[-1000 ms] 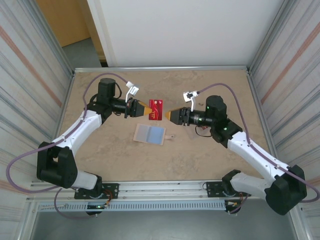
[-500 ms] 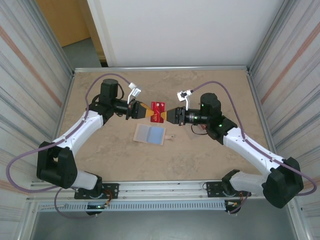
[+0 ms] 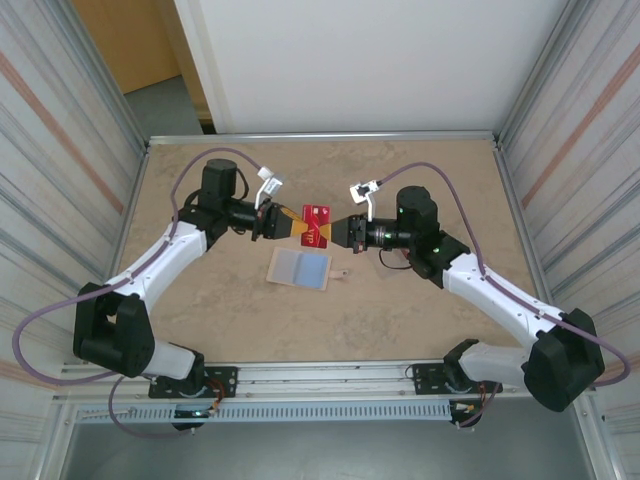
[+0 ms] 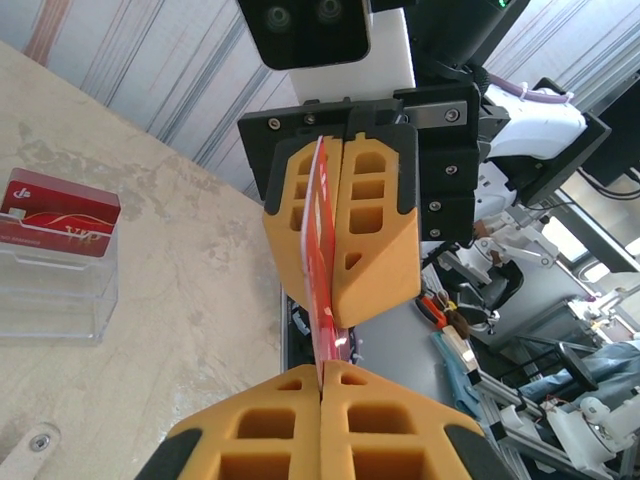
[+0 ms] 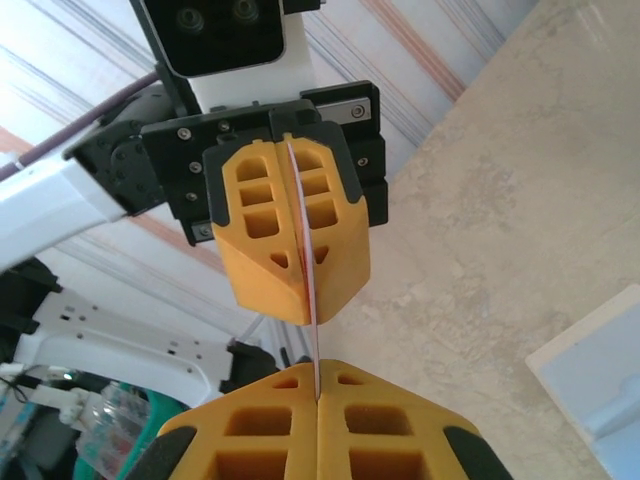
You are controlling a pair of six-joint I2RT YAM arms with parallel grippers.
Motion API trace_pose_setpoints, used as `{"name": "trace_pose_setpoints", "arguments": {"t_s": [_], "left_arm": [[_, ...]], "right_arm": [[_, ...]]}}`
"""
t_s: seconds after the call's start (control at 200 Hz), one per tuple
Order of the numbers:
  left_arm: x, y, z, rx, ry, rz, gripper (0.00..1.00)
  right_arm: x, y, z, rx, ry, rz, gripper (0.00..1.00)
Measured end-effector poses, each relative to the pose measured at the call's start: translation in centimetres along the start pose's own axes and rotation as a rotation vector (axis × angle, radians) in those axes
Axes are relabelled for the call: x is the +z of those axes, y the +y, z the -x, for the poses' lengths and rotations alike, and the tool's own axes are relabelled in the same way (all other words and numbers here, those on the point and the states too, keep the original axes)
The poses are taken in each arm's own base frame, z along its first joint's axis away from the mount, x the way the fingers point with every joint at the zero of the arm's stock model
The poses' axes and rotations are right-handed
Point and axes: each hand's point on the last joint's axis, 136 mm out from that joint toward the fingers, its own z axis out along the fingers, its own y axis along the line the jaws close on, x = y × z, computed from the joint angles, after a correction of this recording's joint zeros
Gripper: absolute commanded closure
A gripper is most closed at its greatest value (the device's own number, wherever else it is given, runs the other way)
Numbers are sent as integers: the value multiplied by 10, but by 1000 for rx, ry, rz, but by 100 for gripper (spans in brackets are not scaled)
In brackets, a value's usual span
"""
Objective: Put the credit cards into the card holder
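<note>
**While both claws pinch one card, wallet lies open just below the tips**

As the two sets of tips meet nose to nose, left claw (image 3: 297, 226) is pressed together on one end of a credit card (image 4: 322, 300). Right claw (image 3: 336, 232) is pressed together on the opposite end. The card runs edge-on from one pair of pads into the other, up off the table (image 3: 400, 330), with its side edges free.

Card holder (image 3: 301, 268) lies flat and open just on the base side of the tips, pale pockets up. Its snap tab pokes out toward the right claw's side, and neither claw touches it.

Clear case (image 4: 55, 290) with more red cards (image 4: 60, 210) standing in it sits near the tips on the right claw's side.

Room: bare table is wide open outboard of each claw and beyond the tips up to the far rim. The middle is tight, with case, tips and wallet close together. Side walls are well apart from both claws.
</note>
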Motion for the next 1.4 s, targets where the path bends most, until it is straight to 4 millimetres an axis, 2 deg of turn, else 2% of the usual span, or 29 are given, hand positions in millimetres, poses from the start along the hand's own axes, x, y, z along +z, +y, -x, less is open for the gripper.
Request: {"name": "trace_pose_setpoints", "arguments": {"t_s": [0.06,0.105,0.21,0.341,0.426,0.501,0.626,0.702,0.787,0.867,1.007,1.238,1.398], "left_arm": [[0,0,0,4,0,1,67],[0,0,0,5,0,2,59],[-5,5,1,-12,-9,22,52],[-23,24,3,-70,-32,150,51],[-33,34,5,-77,-22,259,56],[-39,40,-1,-87,12,352,64],[-50,64,-28,-164,85,513,90],[-56,85,-50,-227,122,593,100],[-63,107,-75,-297,175,662,100],[-68,125,-91,-338,219,716,100],[-77,150,-118,-392,291,796,100],[-84,173,-152,-463,390,839,100],[-77,180,-171,-470,474,830,100]], "right_arm": [[0,1,-1,-2,3,5,100],[0,1,0,-3,2,5,100],[-2,-2,1,-1,-4,-1,100],[-12,-14,-2,17,-25,-41,100],[-19,-26,-12,48,-25,-82,100],[-22,-40,-22,86,-20,-123,100],[-22,-68,-42,174,-5,-199,100],[-18,-85,-50,228,13,-238,100],[-10,-105,-59,293,42,-281,100],[0,-123,-67,355,78,-316,100],[24,-139,-81,425,143,-337,100],[57,-159,-95,507,211,-353,100],[71,-170,-97,539,230,-357,100]]}}
